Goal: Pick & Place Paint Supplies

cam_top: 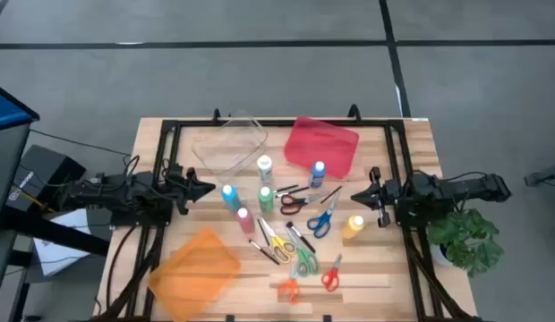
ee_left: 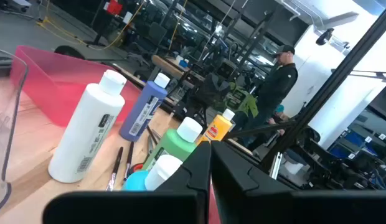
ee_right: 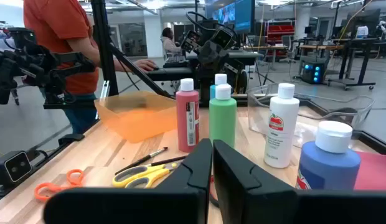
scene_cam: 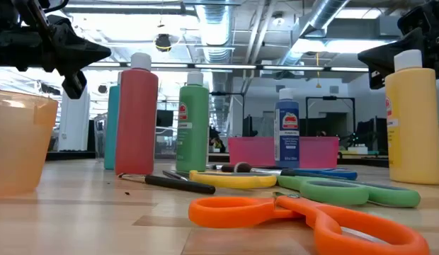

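Note:
Six paint bottles with white caps stand upright on the wooden table: white (cam_top: pixel 264 165), blue (cam_top: pixel 318 170), teal (cam_top: pixel 229 195), green (cam_top: pixel 265 199), pink (cam_top: pixel 244 219) and yellow (cam_top: pixel 354 226). My left gripper (cam_top: pixel 209 188) hovers level at the table's left, shut and empty, its tips just left of the teal bottle. My right gripper (cam_top: pixel 355 194) hovers level at the right, shut and empty, a little beyond the yellow bottle. In the low view both grippers, left (scene_cam: pixel 103 52) and right (scene_cam: pixel 365 57), hang above bottle height.
A clear bin (cam_top: pixel 229 143) and a red bin (cam_top: pixel 322 145) stand at the far side, an orange bin (cam_top: pixel 195 264) at the near left. Several scissors (cam_top: pixel 300 259) and brushes (cam_top: pixel 300 234) lie among the bottles. A potted plant (cam_top: pixel 465 237) stands by the right arm. People show beyond the table.

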You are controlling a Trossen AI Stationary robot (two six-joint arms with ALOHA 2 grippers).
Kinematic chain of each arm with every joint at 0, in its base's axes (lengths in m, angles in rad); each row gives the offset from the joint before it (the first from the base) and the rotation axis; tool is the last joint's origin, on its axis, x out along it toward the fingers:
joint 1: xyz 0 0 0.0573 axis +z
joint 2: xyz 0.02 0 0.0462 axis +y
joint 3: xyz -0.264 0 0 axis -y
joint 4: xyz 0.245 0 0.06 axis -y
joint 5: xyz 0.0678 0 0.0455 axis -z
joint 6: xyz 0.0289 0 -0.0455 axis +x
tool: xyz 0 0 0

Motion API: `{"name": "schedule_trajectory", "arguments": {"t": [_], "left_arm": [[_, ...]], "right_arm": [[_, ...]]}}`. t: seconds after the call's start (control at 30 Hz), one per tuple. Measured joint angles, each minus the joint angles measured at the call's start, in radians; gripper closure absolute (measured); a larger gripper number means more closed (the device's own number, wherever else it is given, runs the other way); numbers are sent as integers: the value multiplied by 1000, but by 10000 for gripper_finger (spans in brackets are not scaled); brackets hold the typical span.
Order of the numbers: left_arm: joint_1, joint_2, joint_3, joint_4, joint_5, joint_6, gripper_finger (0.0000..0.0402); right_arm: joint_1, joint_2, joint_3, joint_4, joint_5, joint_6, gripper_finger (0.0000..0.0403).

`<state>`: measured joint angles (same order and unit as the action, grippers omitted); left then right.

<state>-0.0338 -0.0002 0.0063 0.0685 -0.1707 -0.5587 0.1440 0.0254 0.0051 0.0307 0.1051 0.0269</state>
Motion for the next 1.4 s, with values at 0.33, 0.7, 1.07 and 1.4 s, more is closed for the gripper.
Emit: {"name": "schedule_trajectory", "arguments": {"t": [0.33,0.7,1.07,1.4], "left_arm": [[0,0,0,0,0,0,396],[0,0,0,0,0,0,396],[0,0,0,0,0,0,396],[0,0,0,0,0,0,396]], "right_arm": [[0,0,0,0,0,0,390],[0,0,0,0,0,0,390],[0,0,0,0,0,0,390],[0,0,0,0,0,0,390]]}}
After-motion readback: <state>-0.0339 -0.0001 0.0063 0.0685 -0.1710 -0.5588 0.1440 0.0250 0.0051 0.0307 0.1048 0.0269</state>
